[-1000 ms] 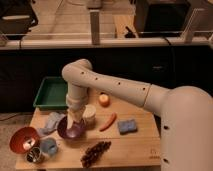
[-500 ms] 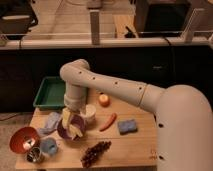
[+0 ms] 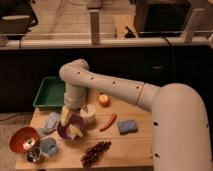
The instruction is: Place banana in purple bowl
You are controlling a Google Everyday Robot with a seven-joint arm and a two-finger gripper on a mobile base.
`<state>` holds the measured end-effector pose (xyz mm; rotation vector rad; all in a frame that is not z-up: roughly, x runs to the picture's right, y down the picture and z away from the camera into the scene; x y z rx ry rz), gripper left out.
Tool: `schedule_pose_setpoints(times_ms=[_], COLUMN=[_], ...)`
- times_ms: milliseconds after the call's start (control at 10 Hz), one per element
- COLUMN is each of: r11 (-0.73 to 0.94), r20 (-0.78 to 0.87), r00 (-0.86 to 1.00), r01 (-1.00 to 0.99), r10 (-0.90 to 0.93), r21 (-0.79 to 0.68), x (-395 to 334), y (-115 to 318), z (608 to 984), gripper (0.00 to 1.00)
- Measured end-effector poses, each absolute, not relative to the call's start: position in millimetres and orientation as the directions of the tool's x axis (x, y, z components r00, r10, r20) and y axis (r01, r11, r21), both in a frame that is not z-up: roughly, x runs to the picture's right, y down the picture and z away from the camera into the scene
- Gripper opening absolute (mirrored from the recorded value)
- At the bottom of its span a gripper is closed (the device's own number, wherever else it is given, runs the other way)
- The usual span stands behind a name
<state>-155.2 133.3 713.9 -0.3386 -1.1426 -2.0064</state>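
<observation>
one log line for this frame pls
claw: open, just above purple bowl | banana: in purple bowl, beneath claw | phase: likely release

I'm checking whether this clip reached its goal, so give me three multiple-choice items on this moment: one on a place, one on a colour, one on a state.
1. Where does the banana lie?
A) on the floor
B) in the purple bowl
C) on bare wood

2. What colour is the tray at the back left?
A) green
B) white
C) red

3. How is the gripper?
A) shut on the banana
B) out of view
C) open, just above the purple bowl

Answers:
1 B: the pale yellow banana rests inside the bowl's rim.
2 A: the tray's walls and floor are plainly green.
3 C: the gripper hangs over the bowl with nothing held, and the banana lies below it.
</observation>
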Motion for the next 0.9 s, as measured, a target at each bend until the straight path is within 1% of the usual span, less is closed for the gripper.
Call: schedule_pose_setpoints(times_ms=[900], r11=[-0.285], r20=[0.575], r00=[-0.649], r01=[0.749], r10=[-0.499], r21=[0.598], x=[-154.7], y=[134.0], z=[716.1], gripper=[0.80])
